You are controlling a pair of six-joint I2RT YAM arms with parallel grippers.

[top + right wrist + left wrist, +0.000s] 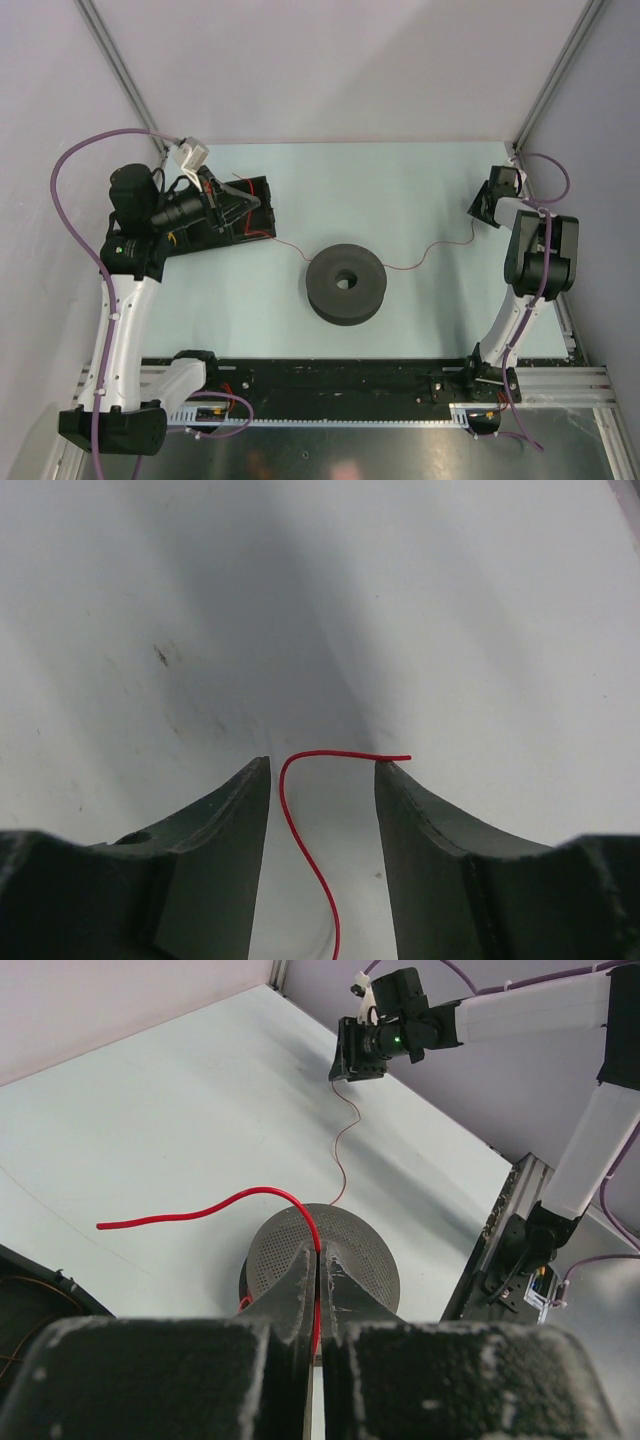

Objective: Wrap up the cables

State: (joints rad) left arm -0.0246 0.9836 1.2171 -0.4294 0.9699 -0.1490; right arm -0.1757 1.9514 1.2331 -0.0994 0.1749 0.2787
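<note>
At the far left, the left gripper (318,1260) pinches the thin red cable (260,1190) with its jaws pressed together. A short free tail curls past the pinch, probably so this end is anchored for winding. The cable runs right to the far side of the dark grey spool (345,283) at centre, then snakes to the far right. There the right gripper (322,768) stands spread, the cable's end lying loose between its fingers, unclamped.

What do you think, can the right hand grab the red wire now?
Probably yes. The end of the red wire sits right inside the open right hand, and nothing is blocking it. Closing the hand should pinch it.
</note>
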